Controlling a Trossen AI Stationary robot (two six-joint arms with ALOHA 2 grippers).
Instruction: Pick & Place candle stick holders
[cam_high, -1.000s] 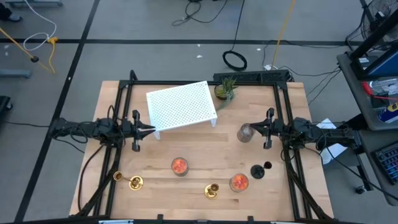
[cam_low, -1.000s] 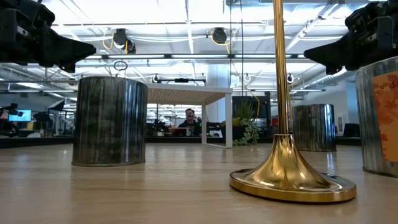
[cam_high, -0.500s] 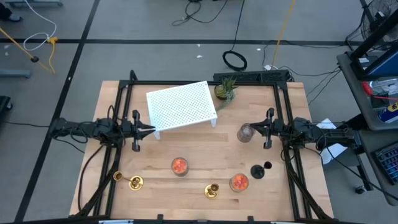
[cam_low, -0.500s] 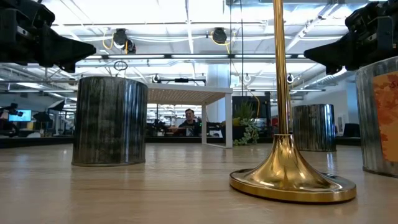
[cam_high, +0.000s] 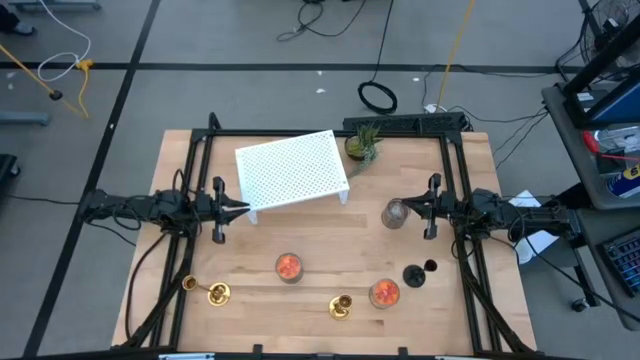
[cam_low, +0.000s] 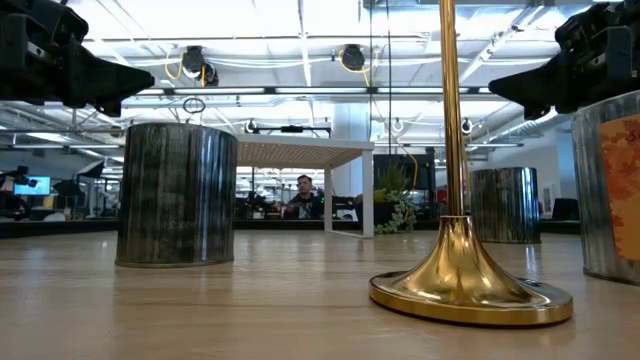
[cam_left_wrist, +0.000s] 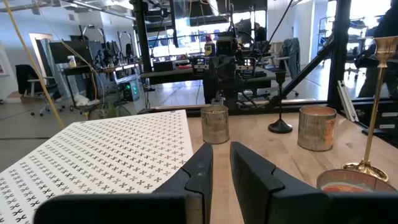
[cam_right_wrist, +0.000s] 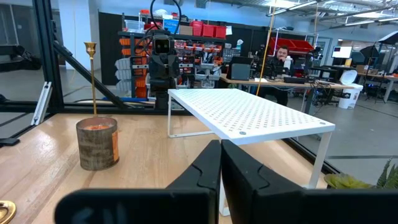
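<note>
Both arms hang still above the table, touching nothing. My left gripper (cam_high: 243, 208) is slightly open beside the white rack. My right gripper (cam_high: 410, 211) is shut, with the greyish metal cup (cam_high: 396, 213) standing on the table at its tip; the cup also shows in the left wrist view (cam_left_wrist: 214, 124). Two metal cups, orange inside, (cam_high: 289, 267) (cam_high: 385, 293) stand toward the near edge. Two brass stemmed holders (cam_high: 217, 293) (cam_high: 341, 306) and the black stemmed one (cam_high: 412, 275) stand upright on their bases there too.
The white perforated rack (cam_high: 293, 170) stands on its legs at the far left-centre, with a small green potted plant (cam_high: 362, 145) beside its far right corner. Black frame rails (cam_high: 190, 190) run along both sides. A person sits at a desk beyond the table (cam_low: 303, 196).
</note>
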